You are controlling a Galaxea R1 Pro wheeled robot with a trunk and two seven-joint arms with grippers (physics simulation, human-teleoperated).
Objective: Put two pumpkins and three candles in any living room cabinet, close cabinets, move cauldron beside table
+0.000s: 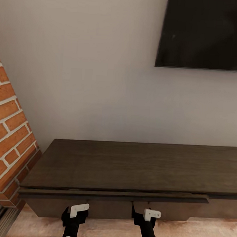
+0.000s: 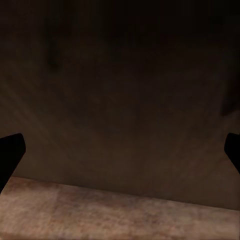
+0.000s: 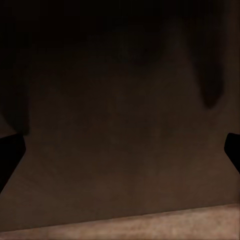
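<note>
The cabinet [image 1: 129, 164], a long low dark brown unit, stands against the wall straight ahead. Its wide upper drawer front [image 1: 113, 196] juts out slightly from under the top. My left gripper [image 1: 75, 210] and right gripper [image 1: 145, 210] hang low, close to the cabinet's front face, both open with nothing between the fingers. In the left wrist view the left gripper [image 2: 120, 155] faces dark wood close up, with floor below. The right gripper [image 3: 120, 155] likewise faces dark wood in the right wrist view. The pumpkins, candles, cauldron and table are out of view.
A red brick column [image 1: 8, 136] rises at the left, touching the cabinet's left end. A black TV screen [image 1: 208, 32] hangs on the pale wall above. Light wooden floor [image 1: 202, 236] runs along the cabinet's foot.
</note>
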